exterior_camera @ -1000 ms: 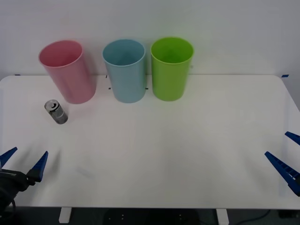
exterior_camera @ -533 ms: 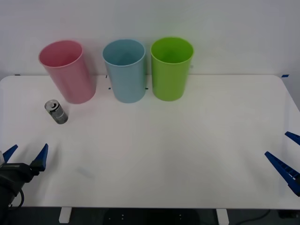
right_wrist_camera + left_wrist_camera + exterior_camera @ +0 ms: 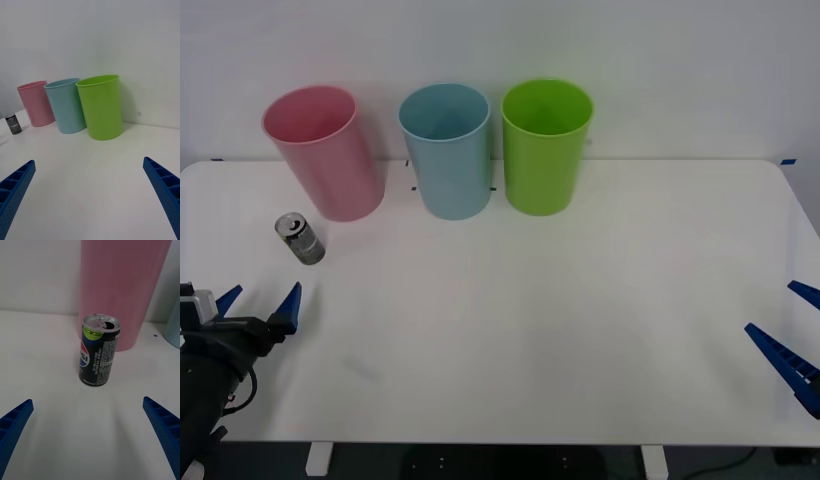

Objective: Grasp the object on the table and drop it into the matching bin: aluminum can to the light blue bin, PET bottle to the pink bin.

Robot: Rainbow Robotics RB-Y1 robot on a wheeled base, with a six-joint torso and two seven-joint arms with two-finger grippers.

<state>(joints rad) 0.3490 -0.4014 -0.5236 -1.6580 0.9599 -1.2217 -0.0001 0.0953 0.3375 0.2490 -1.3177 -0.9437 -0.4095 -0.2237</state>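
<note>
Jaws of the left gripper (image 3: 258,308) stand wide and empty, aimed at the aluminum can (image 3: 300,238), which stands upright on the desk (image 3: 580,330) just in front of the pink bin (image 3: 325,150). A good grasp centres the can between the fingers — low on its body (clear of the bin) — before lifting toward the light blue bin (image 3: 446,150). Far right, the right gripper (image 3: 795,335) waits, spread wide.

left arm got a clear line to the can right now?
Probably yes. The left gripper is open, near the table's front-left edge, with the upright aluminum can just beyond it. Bare tabletop lies between; the pink bin stands behind the can.
</note>
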